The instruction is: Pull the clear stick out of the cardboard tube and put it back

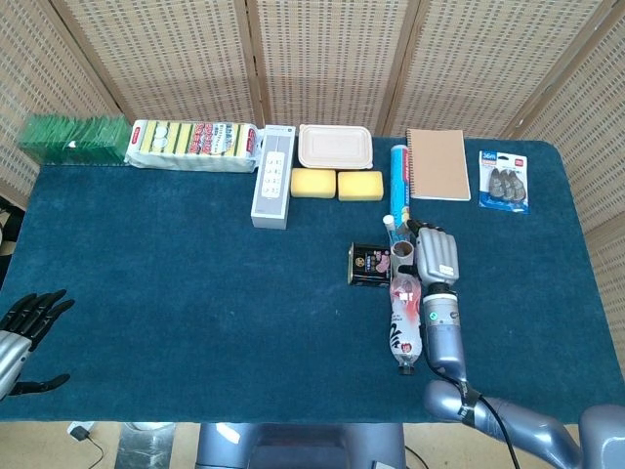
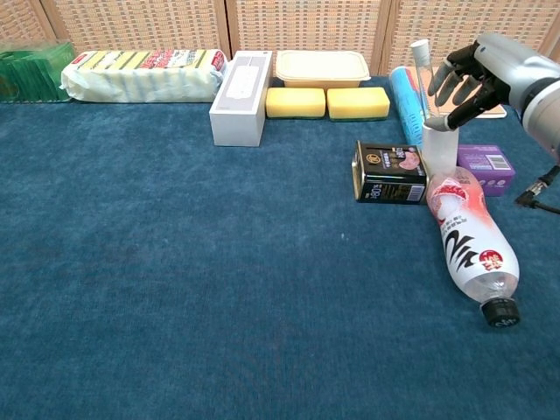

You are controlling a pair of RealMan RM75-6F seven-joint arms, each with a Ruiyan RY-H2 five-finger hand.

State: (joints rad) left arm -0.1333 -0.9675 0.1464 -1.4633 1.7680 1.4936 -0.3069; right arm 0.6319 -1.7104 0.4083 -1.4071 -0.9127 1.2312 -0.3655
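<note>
The cardboard tube stands upright on the blue table cloth, right of centre, with the clear stick rising out of its open top and leaning a little to the left. In the head view the tube's round mouth shows just left of the right hand, and the stick's white cap lies just beyond it.

The right hand hovers at the tube's right side, above its rim. Its fingers are spread and slightly curled, their tips pointing toward the stick; the thumb reaches down close to the tube's rim. The fingertips are near the stick, but I cannot tell whether any of them touches it, and nothing is plainly held.

The left hand is at the near left edge of the table in the head view, fingers apart and holding nothing.

A black tin lies just left of the tube, touching or nearly touching it. A plastic bottle with a pink and white label lies on its side just near of the tube, its black cap toward the near right. A small purple box sits right of the tube. Along the far edge lie a pack of sponges, a white power strip box, two yellow sponges, a beige lidded container, a blue roll and a brown spiral notebook.
</note>
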